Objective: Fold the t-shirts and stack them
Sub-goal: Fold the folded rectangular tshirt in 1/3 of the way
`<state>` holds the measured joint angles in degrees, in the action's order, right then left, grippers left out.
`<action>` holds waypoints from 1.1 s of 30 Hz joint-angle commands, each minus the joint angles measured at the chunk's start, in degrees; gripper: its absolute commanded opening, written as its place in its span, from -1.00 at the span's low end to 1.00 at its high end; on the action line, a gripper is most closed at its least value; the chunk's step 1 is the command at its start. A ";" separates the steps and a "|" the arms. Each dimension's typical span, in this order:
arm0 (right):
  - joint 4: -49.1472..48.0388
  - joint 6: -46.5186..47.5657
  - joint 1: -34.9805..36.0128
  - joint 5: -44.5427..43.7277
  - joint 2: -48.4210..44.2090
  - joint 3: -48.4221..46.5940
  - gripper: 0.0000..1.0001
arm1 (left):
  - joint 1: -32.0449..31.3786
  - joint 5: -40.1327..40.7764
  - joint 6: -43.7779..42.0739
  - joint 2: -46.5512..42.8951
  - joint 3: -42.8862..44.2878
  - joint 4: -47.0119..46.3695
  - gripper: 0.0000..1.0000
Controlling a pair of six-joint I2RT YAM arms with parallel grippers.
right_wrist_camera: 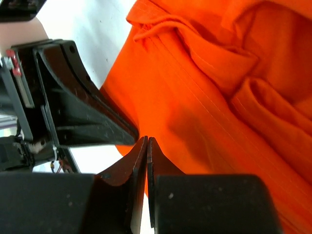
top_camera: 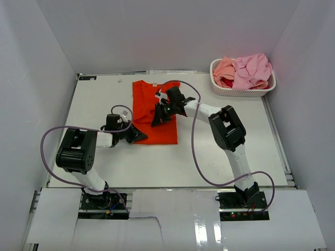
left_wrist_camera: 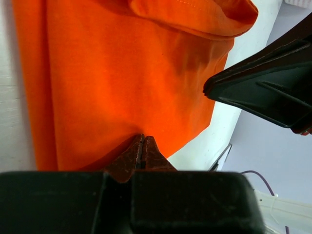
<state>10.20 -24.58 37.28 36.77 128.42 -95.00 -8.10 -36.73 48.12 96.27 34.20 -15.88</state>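
Two grippers, both pressed together: your left gripper [top_camera: 138, 135] sits at the near left corner of the orange shirt [top_camera: 149, 99], and your right gripper [top_camera: 158, 120] is over the shirt near its middle, tips against the cloth. You cannot tell whether either has a fold caught between its fingers. Your shirt lies flat on the table [top_camera: 104, 94], toward the far edge and a little left of centre, its far end rumpled, and more shirts [top_camera: 251, 70] — pink and salmon — are heaped in the basket [top_camera: 225, 90] at the far right corner.
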 commanded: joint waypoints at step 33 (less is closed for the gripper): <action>7.38 6.30 3.50 -13.13 15.19 -21.01 -0.85 | -1.04 6.85 -0.83 2.78 -5.02 -0.56 -1.00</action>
<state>18.20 -20.45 40.77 27.83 141.14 -113.82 -9.08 -32.64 48.62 96.36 31.22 -20.51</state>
